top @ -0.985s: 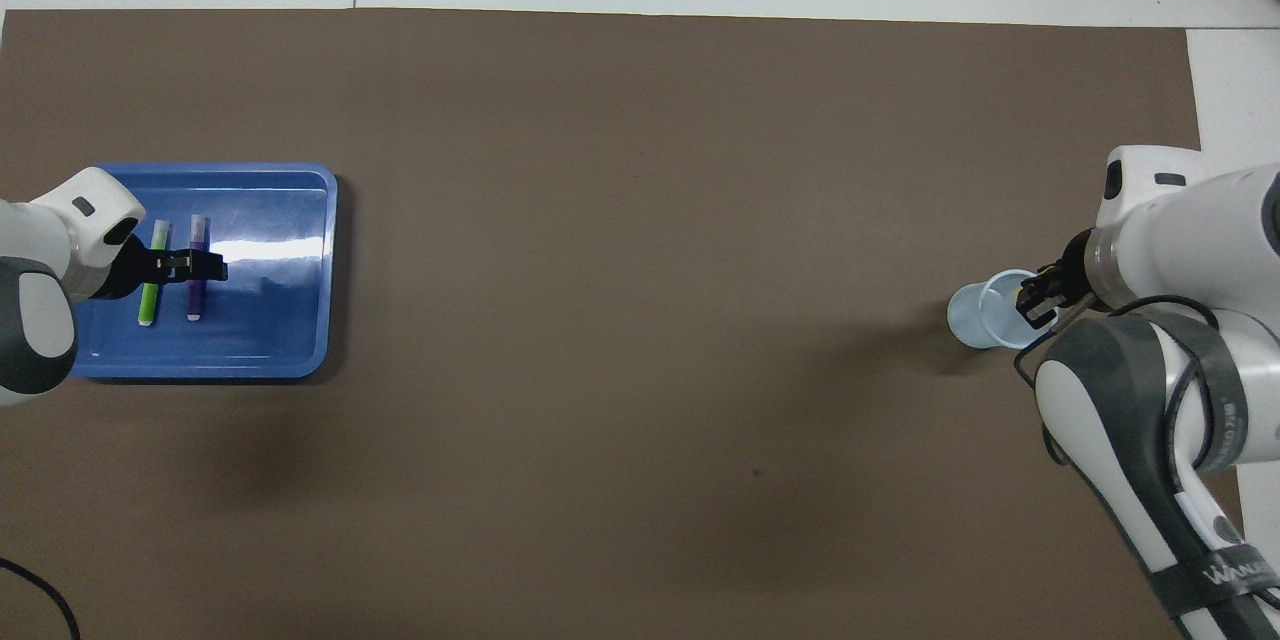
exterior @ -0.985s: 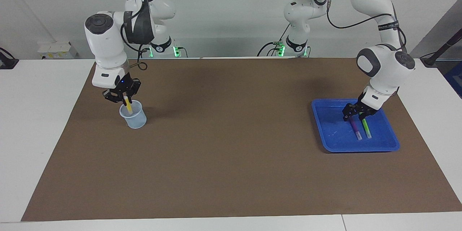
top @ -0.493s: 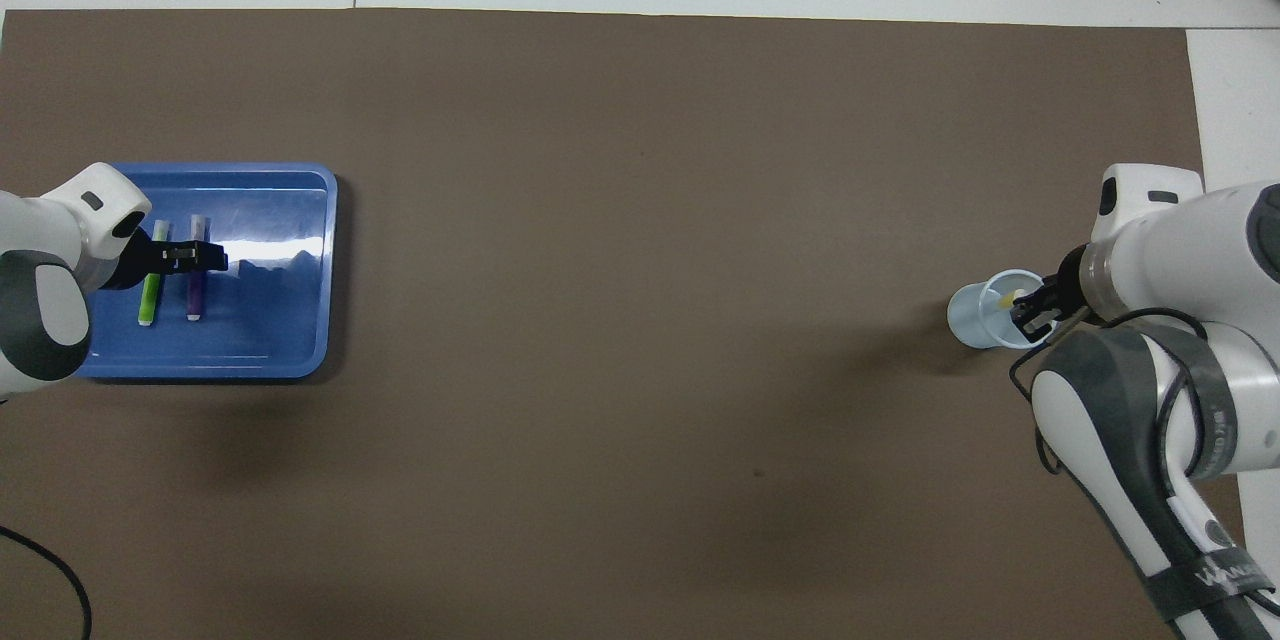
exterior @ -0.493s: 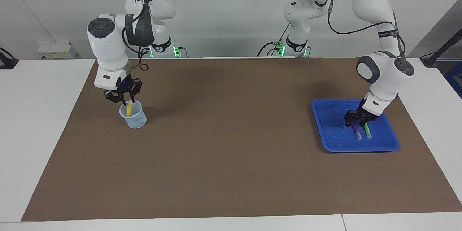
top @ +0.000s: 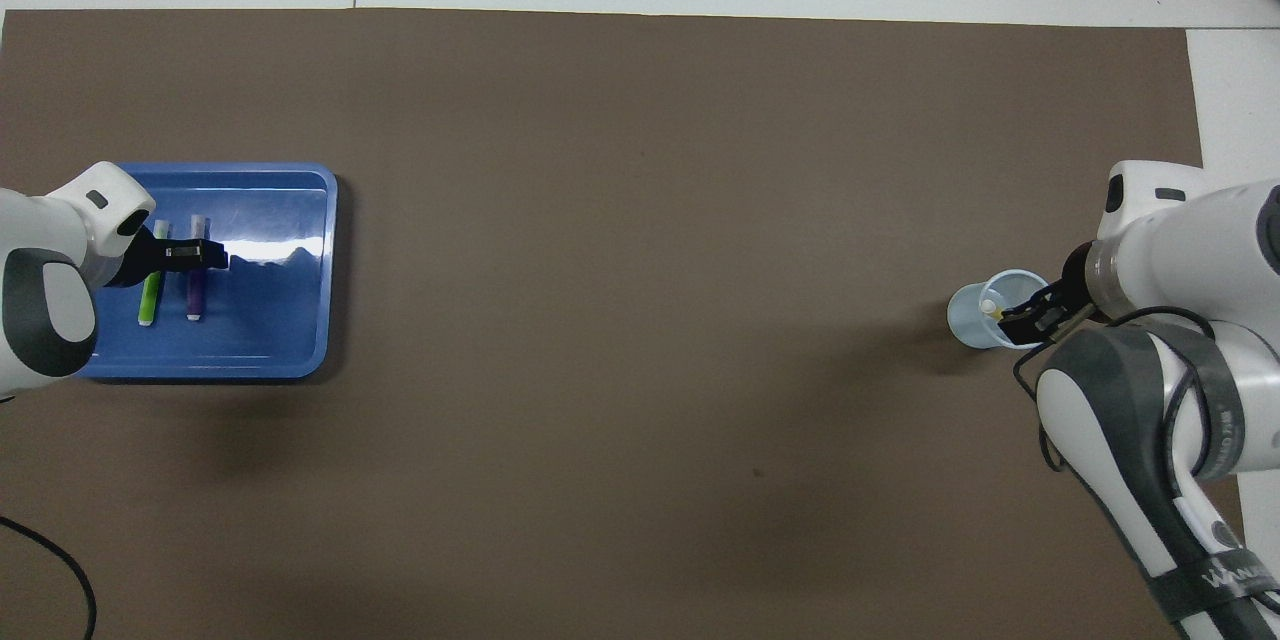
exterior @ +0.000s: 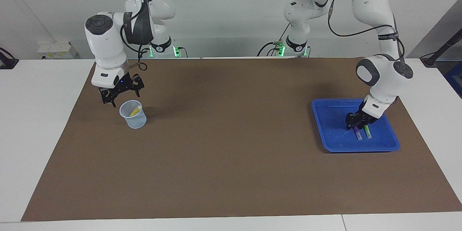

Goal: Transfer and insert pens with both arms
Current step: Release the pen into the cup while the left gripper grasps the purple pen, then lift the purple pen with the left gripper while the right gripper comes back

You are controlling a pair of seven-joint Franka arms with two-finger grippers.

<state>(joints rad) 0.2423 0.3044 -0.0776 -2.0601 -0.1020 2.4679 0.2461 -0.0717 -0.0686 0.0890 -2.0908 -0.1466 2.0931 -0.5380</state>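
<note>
Facing view: right gripper [exterior: 121,95] hangs just above the clear cup [exterior: 133,114] at the right arm's end of the brown mat [exterior: 231,140], fingers spread apart and holding nothing. Yellow pen [exterior: 135,110] leans inside the cup, free of the gripper. Left gripper [exterior: 356,124] is down in the blue tray [exterior: 330,130] at the left arm's end, on the robot-side ends of the purple pen [exterior: 358,134] and the green pen [exterior: 367,132], which lie side by side on the tray floor. Only their pale-tipped halves show under the fingers; cannot tell from here whether the fingers stand apart or clamp a pen. Overhead view: right gripper [top: 1022,318] covers the cup's [top: 975,320] rim on the robot side; just the pale end of the yellow pen [top: 989,306] shows in the cup mouth, so the lean is not readable here. Left gripper [top: 192,253] lies across both pens in the tray [top: 290,320]: green pen [top: 150,295] toward the tray's outer edge, purple pen [top: 195,292] beside it toward the table middle, parallel and apart. This view shows both pens' full length on either side of the fingers; finger gap still not readable.
</note>
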